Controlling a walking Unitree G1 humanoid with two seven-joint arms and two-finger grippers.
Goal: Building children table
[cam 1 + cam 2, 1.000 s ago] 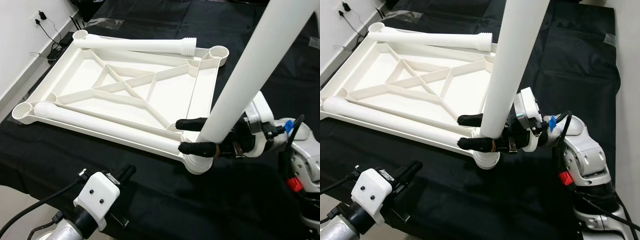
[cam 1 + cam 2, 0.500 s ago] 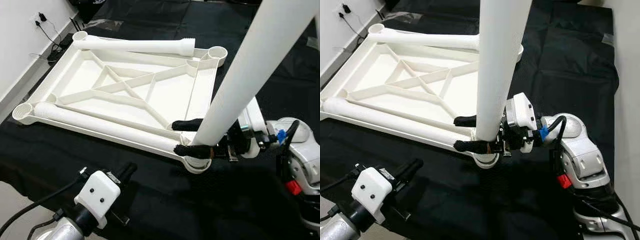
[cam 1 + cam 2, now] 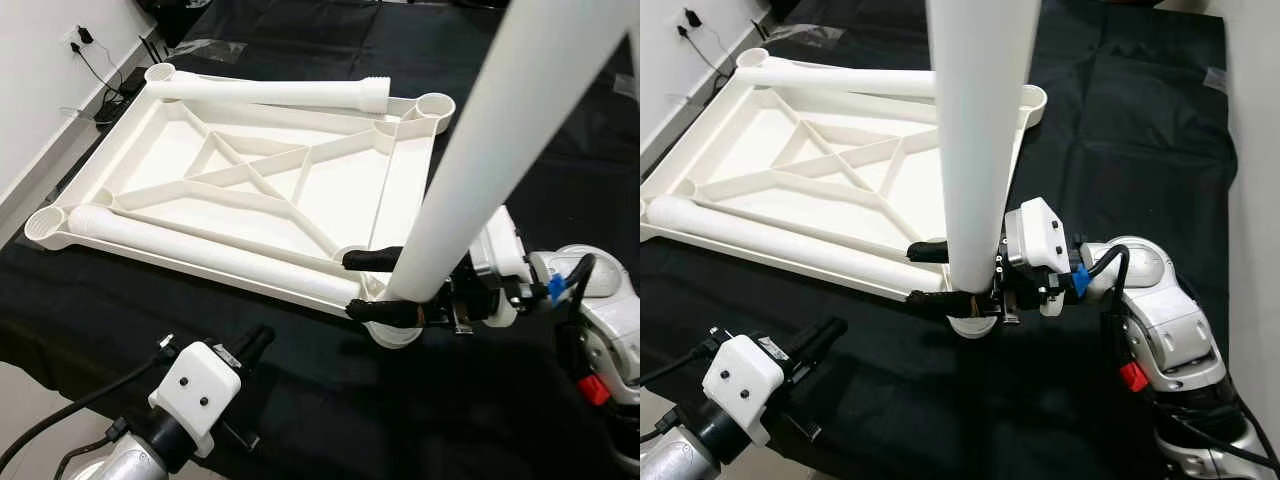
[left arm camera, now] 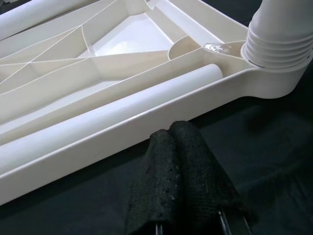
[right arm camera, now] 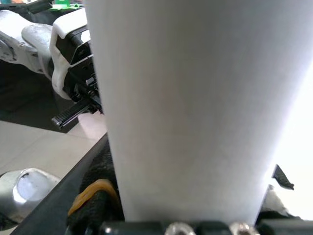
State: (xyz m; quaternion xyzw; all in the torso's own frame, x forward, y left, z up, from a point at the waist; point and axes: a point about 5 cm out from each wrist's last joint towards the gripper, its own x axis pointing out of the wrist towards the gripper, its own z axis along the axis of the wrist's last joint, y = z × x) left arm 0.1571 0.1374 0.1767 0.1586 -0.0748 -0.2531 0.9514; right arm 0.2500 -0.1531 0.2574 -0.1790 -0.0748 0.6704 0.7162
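A white plastic tabletop lies upside down on black cloth, with round sockets at its corners. My right gripper is shut on a long white table leg that stands nearly upright with its threaded end in the near right corner socket. In the left wrist view that threaded end sits in the socket. Two more white legs lie on the tabletop: one along the far edge, one along the near edge. My left gripper is shut and empty, low near the cloth's front edge.
The black cloth covers the work table around the tabletop. A white wall with a socket and cables runs along the left. Bare floor shows at the near left.
The held leg has swung more upright over the corner socket, and my right gripper has shifted slightly left with it. The left arm has not moved.
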